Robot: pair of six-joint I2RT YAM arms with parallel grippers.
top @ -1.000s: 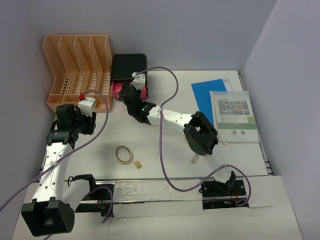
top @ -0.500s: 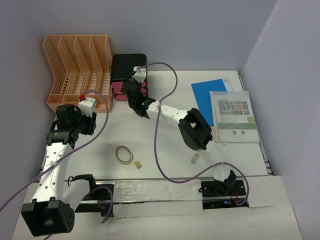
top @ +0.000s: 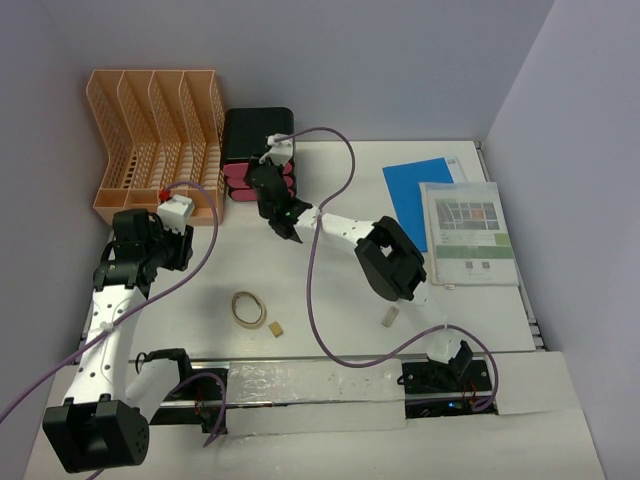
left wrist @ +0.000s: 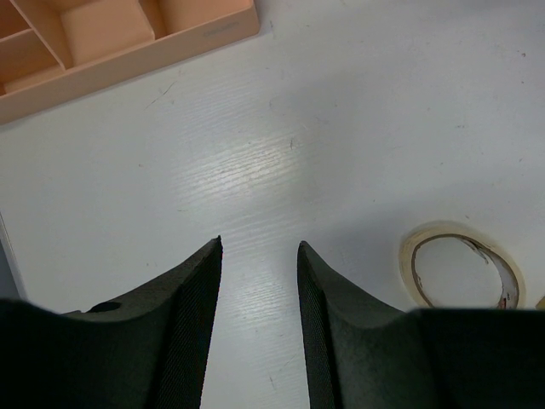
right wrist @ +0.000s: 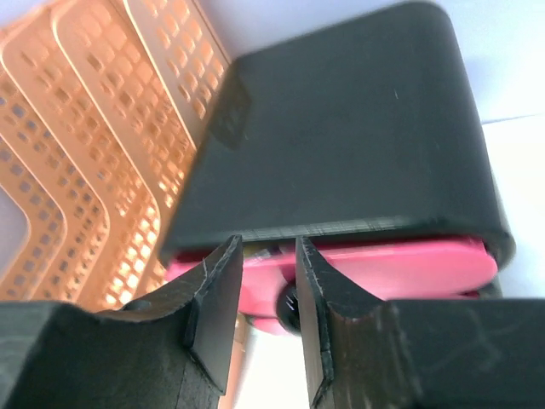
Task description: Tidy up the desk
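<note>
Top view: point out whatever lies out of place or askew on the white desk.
Three loose bits sit stray on the white desk near the arm bases: a beige tape ring, a small tan block beside it, and a small beige piece farther right. The blue paper sheet lies skewed, one edge under the white printed booklet.

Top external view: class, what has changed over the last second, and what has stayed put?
The right arm swung its elbow left and forward, bringing the right gripper slightly closer to the black box with pink drawers. The left arm, tape ring, papers and rack stayed put.
</note>
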